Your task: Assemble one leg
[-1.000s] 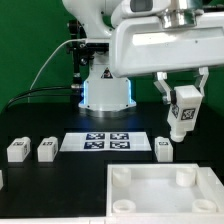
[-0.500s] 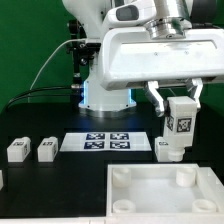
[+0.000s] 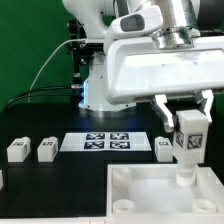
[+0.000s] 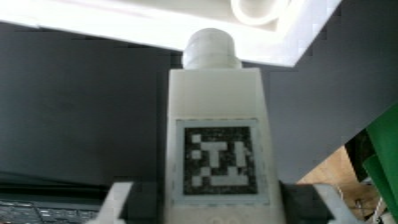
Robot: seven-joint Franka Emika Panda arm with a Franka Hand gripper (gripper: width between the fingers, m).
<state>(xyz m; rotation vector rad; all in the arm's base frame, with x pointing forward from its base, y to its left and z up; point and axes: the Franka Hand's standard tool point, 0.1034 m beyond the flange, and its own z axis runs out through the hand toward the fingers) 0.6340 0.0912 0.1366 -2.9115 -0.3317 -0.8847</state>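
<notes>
My gripper (image 3: 189,122) is shut on a white leg (image 3: 188,142) with a black-and-white marker tag on its face. I hold it upright, peg down, above the right side of the large white square panel (image 3: 150,196). In the wrist view the held leg (image 4: 215,130) fills the middle, clamped between the fingers (image 4: 128,203), its round peg pointing at the panel (image 4: 169,22). Three more legs lie on the black table: two at the exterior view's left (image 3: 16,150) (image 3: 46,150) and one behind the panel (image 3: 163,148).
The marker board (image 3: 104,142) lies flat in the middle of the table, behind the panel. The robot base (image 3: 105,95) stands at the back. A green wall rises on the exterior view's left.
My gripper has carried the leg down and toward the front, from above the loose leg behind the panel to above the panel's right side.
</notes>
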